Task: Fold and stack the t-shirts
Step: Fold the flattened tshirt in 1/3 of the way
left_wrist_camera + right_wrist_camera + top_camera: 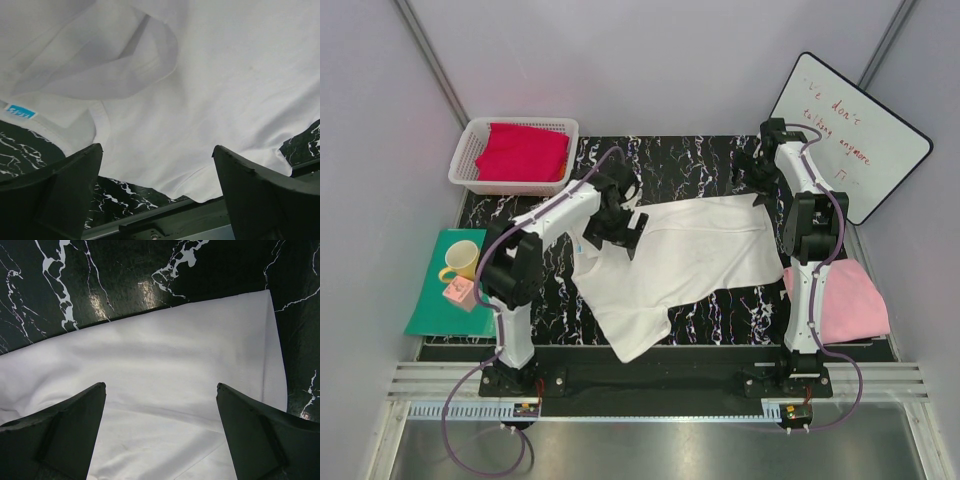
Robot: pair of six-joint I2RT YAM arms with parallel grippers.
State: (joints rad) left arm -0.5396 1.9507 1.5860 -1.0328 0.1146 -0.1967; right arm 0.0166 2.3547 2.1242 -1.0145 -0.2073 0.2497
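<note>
White t-shirt [670, 265] lies rumpled mid-table on black marble top [700, 160]. Left gripper [156, 150] is spread wide above collar area, blue neck label [20, 111] in view, nothing pinched. Right gripper [161, 386] is spread wide over shirt's far right corner, nothing pinched. Red t-shirt [523, 152] sits in white basket [525, 122]. Pink t-shirt [855, 300] lies at right table edge.

Whiteboard [850, 135], far right, leaning on wall: red handwriting, three slanted lines. Top line partly legible, "don't" readable, start of line unclear. Second line looks like "talking", not certain. Third line "anymore". Small red squiggle below, unreadable.

Blue label [20, 111] at neck of white shirt [225, 75]: white letters, too blurred to read in left wrist view.

No other readable text, brand or number.
</note>
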